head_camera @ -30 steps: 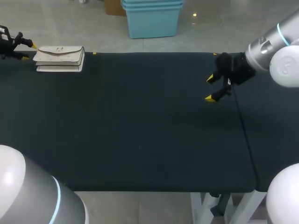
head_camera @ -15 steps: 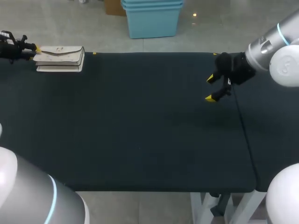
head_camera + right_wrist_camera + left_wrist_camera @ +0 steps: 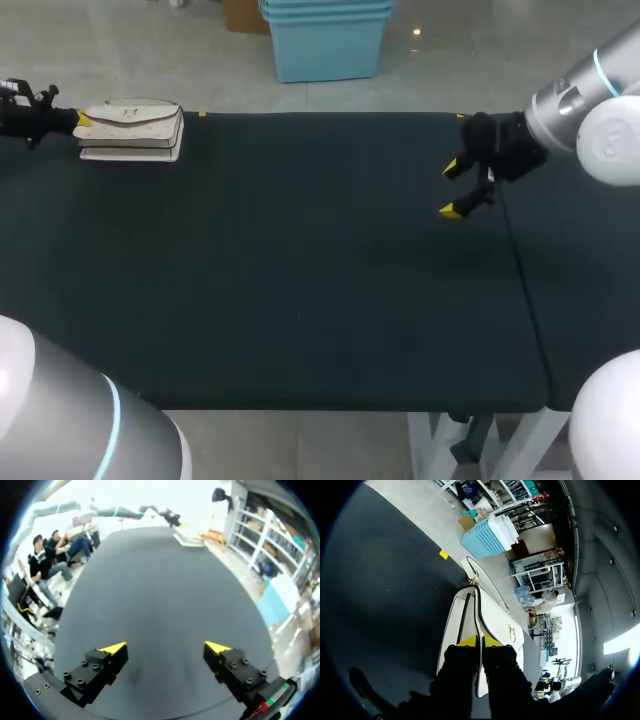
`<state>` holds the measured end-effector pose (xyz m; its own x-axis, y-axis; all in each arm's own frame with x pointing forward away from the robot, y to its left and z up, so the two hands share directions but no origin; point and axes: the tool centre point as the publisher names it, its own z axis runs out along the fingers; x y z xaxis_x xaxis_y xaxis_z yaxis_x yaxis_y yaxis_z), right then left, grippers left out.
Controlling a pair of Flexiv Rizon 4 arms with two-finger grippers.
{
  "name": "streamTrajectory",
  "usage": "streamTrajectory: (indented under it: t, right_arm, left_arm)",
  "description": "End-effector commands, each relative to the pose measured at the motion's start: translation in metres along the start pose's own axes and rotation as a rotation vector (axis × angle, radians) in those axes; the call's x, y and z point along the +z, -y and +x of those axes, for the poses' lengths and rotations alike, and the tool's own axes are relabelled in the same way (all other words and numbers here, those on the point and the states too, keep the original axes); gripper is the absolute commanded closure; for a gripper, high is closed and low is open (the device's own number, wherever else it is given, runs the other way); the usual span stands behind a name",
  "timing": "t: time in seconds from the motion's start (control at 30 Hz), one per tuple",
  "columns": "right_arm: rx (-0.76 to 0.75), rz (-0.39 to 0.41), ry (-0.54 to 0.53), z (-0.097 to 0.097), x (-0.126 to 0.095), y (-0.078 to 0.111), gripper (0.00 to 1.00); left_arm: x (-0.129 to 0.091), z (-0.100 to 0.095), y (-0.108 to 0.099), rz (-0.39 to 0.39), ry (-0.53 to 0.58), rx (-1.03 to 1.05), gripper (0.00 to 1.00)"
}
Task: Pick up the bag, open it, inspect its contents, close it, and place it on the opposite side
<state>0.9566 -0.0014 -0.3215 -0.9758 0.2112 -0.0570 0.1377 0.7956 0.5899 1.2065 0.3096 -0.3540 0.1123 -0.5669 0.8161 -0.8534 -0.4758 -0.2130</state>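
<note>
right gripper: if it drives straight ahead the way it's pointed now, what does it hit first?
Nothing close: bare table lies ahead of the open right gripper. Far across, the bag in the left gripper sits roughly in line; depth and tilt are unclear.

No words, numbers, brand marks or signs are showing clearly enough to read in any view. The white bag (image 3: 130,128) is showing only a small gold clasp (image 3: 511,631) on its flap, with no lettering that can be made out. A small yellow tab (image 3: 203,114) is sitting at the far edge of the dark table (image 3: 320,300), and no writing is showing on it.
</note>
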Motion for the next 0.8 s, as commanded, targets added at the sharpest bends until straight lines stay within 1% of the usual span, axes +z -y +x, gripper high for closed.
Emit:
streamTrajectory:
  t: [0.03,0.13,0.17,0.23,0.3,0.33,0.4,0.43,0.5,0.53,0.57,0.6,0.63,0.67,0.7,0.77,0.8]
  right_arm:
    - [0.0,0.0,-0.002,-0.001,0.0,0.0,0.0]
    - [0.0,0.0,-0.002,-0.001,0.0,0.0,0.0]
    - [0.0,0.0,-0.002,-0.001,0.0,0.0,0.0]
    - [0.0,0.0,-0.002,-0.001,0.0,0.0,0.0]
    - [0.0,0.0,-0.002,-0.001,0.0,0.0,0.0]
    - [0.0,0.0,-0.002,-0.001,0.0,0.0,0.0]
    - [0.0,0.0,-0.002,-0.001,0.0,0.0,0.0]
    - [0.0,0.0,-0.002,-0.001,0.0,0.0,0.0]
    - [0.0,0.0,-0.002,-0.001,0.0,0.0,0.0]
    - [0.0,0.0,-0.002,-0.001,0.0,0.0,0.0]
    - [0.0,0.0,-0.002,-0.001,0.0,0.0,0.0]
    - [0.0,0.0,-0.002,-0.001,0.0,0.0,0.0]
    - [0.0,0.0,-0.002,-0.001,0.0,0.0,0.0]
    - [0.0,0.0,-0.002,-0.001,0.0,0.0,0.0]
    - [0.0,0.0,-0.002,-0.001,0.0,0.0,0.0]
    - [0.0,0.0,-0.002,-0.001,0.0,0.0,0.0]
    - [0.0,0.0,-0.002,-0.001,0.0,0.0,0.0]
  left_arm:
    - [-0.005,0.001,-0.008,-0.884,-0.031,-0.003,1.0]
    - [-0.006,0.007,-0.023,-0.869,-0.034,-0.003,1.0]
    - [-0.005,0.009,-0.03,-0.845,-0.012,0.004,1.0]
    - [-0.005,0.013,-0.041,-0.807,-0.021,0.003,1.0]
    - [-0.004,0.016,-0.053,-0.752,0.013,0.015,1.0]
    - [-0.004,0.018,-0.058,-0.73,-0.014,0.002,1.0]
    - [-0.003,0.022,-0.07,-0.67,0.004,0.01,1.0]
    - [-0.002,0.024,-0.077,-0.648,-0.01,0.001,1.0]
    - [-0.001,0.029,-0.089,-0.572,0.025,0.01,1.0]
    - [0.0,0.031,-0.094,-0.549,0.007,-0.002,1.0]
    - [0.001,0.033,-0.1,-0.518,0.01,-0.007,1.0]
    - [0.002,0.035,-0.105,-0.468,0.034,-0.001,1.0]
    - [0.004,0.037,-0.11,-0.445,0.01,-0.023,1.0]
    - [0.005,0.038,-0.115,-0.407,0.02,-0.03,1.0]
    - [0.007,0.042,-0.123,-0.347,0.045,-0.014,1.0]
    - [0.009,0.047,-0.132,-0.275,0.056,-0.029,1.0]
    - [0.01,0.051,-0.138,-0.222,0.074,-0.022,1.0]
